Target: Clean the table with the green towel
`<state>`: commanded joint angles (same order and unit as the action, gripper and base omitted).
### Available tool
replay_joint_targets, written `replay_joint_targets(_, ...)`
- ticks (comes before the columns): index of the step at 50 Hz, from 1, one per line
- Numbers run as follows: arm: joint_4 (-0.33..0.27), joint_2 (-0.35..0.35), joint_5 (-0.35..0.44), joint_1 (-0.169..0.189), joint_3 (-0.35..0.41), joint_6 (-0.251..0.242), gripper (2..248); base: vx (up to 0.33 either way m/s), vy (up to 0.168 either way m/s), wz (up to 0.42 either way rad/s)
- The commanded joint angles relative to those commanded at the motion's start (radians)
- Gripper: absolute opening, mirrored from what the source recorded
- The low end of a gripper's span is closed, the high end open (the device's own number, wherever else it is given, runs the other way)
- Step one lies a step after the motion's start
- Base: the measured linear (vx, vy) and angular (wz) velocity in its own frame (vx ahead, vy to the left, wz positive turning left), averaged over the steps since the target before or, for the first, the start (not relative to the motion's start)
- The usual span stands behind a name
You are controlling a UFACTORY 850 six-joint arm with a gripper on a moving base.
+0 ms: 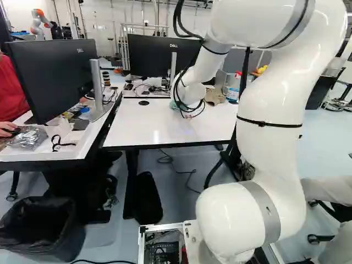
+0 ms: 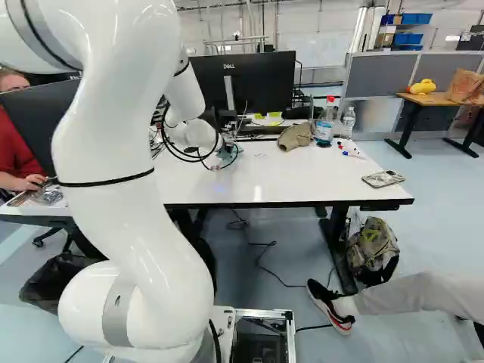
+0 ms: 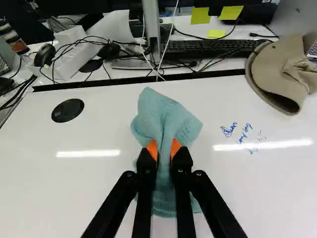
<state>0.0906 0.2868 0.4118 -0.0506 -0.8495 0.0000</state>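
My gripper (image 2: 224, 153) is low over the white table (image 2: 318, 178) in the right base view. The wrist view shows the gripper (image 3: 164, 149) shut on the green towel (image 3: 161, 111), a bunched fold pinched between its orange pads. Loose towel spreads over the tabletop ahead of and under the fingers. Blue handwriting (image 3: 242, 135) marks the surface beside the towel, on the side where the hat lies. What the towel covers is hidden.
Beyond the towel lie a beige hat (image 3: 285, 74), a keyboard (image 3: 210, 48), cables and a monitor (image 2: 246, 79). Bottles (image 2: 325, 125), pens and a small metallic object (image 2: 383, 179) stand or lie on the table in the right base view. Another robot (image 1: 41, 23) is far back.
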Motion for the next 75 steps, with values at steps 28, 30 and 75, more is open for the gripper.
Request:
replay_joint_targets(28,0.0,-0.143,0.0,-0.017,0.151,0.0,48,0.0,0.0,0.0)
replay_joint_targets(30,0.0,-0.152,0.0,-0.017,0.162,0.0,48,0.0,0.0,0.0)
replay_joint_targets(75,0.0,-0.387,0.0,-0.016,0.403,0.0,48,0.0,0.0,0.0)
